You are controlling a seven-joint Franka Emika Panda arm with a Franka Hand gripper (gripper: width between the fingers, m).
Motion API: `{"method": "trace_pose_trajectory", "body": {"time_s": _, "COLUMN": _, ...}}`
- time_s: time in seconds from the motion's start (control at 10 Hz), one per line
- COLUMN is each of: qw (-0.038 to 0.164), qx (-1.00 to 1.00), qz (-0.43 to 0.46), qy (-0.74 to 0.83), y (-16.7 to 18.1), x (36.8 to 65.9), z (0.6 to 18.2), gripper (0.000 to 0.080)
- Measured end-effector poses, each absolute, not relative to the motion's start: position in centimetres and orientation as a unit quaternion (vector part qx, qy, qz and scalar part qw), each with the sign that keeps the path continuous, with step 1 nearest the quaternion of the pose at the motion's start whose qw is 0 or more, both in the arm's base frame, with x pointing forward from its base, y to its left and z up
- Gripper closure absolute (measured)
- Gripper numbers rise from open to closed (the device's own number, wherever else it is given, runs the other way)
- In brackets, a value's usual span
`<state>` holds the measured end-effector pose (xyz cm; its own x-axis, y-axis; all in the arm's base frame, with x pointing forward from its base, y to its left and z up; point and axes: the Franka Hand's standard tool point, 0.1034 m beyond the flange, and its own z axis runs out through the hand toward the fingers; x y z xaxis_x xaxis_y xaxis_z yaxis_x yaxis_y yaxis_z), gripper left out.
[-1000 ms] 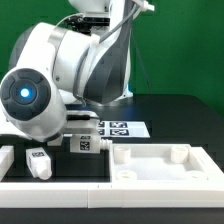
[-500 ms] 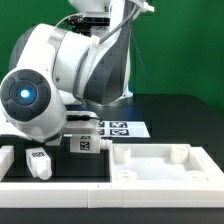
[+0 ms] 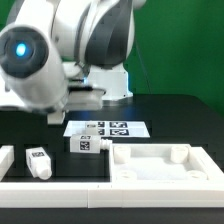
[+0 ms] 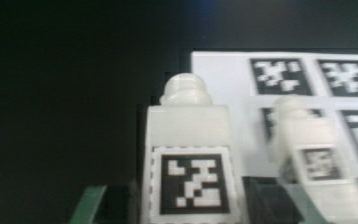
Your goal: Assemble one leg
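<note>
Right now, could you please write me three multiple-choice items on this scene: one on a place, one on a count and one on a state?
1. In the exterior view, where is the recessed panel?
A. at the exterior view's right
B. at the exterior view's left
C. hanging from the arm

2. How many legs does the wrist view show?
A. one
B. two
C. four

3. The leg at the exterior view's left is:
A. lifted in the air
B. fitted into the panel
C. loose on the table

Key:
1 A, it fills the lower right corner.
2 B, two tagged blocks show side by side.
3 C, it sits on the black surface with nothing holding it.
</note>
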<state>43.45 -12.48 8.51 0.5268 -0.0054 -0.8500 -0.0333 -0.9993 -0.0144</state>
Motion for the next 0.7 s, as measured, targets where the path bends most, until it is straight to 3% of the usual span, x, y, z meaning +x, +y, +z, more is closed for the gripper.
{"method": "trace_pose_trajectory", "body": {"time_s": 0.1, "qw": 0.005, "qx": -0.882, "qz": 0.472, "qy": 0.012, "y": -11.4, "x": 44.5, "z": 9.5, "gripper": 0.0515}}
{"method": "trace_pose_trajectory", "body": {"time_s": 0.5, "qw": -0.002, "qx": -0.937, "qz": 0.348, "qy": -0.005, "y": -11.5, "x": 45.9, "z": 9.2, "gripper": 0.0515}}
{"method": "trace_pose_trajectory", "body": {"time_s": 0.6, "qw": -0.001, "qx": -0.944, "qz": 0.329, "qy": 0.016, "y": -9.7, "x": 47.0, "z": 10.4, "gripper": 0.0515}}
{"method": "trace_pose_trajectory", "body": {"time_s": 0.7, "qw": 0.014, "qx": -0.955, "qz": 0.296, "qy": 0.02, "y": -7.1, "x": 48.9, "z": 13.2, "gripper": 0.0515}}
